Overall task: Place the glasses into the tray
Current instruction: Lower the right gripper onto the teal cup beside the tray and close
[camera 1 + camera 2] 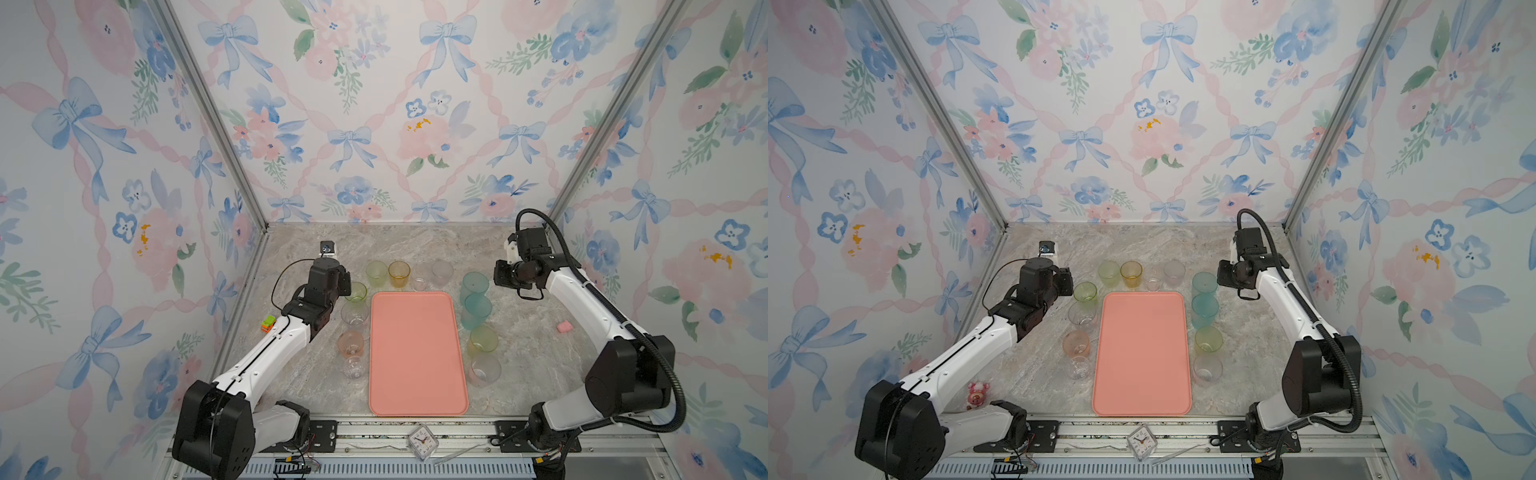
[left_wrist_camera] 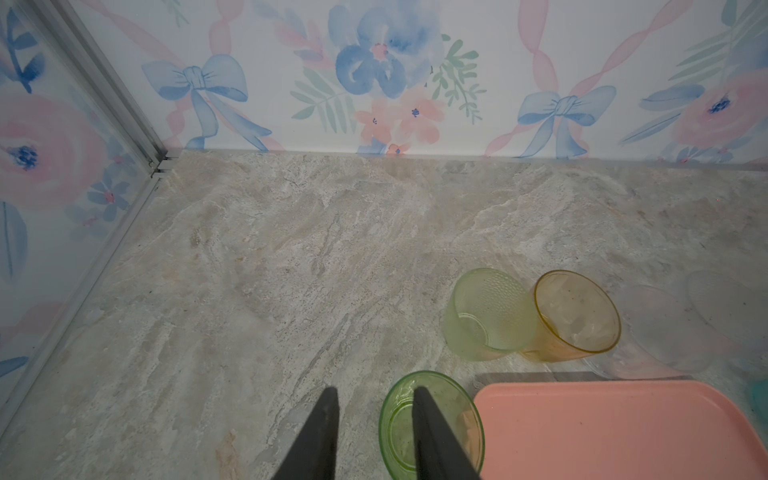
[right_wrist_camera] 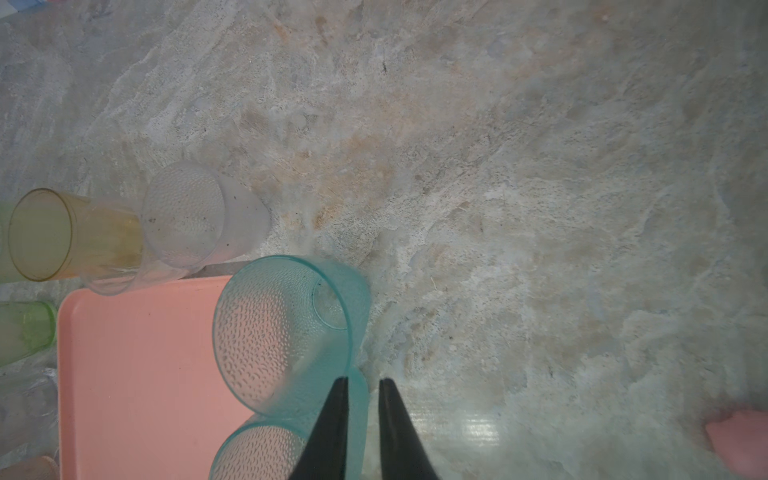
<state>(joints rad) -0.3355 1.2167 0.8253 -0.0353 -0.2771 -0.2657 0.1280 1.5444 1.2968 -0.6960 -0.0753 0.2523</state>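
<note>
Hovering near glasses beside the empty tray
Left pincer stands spread, both fingers higher than the green glass, seemingly readying a wall pinch; right pincer, nearly pressed together in the air near the teal glass, grips nothing.

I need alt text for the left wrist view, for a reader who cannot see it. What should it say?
The left gripper hangs open over a green glass, one finger over its mouth and one outside the rim. Beside it lies a corner of the pink tray; beyond stand a yellow-green glass and an amber glass.
</note>
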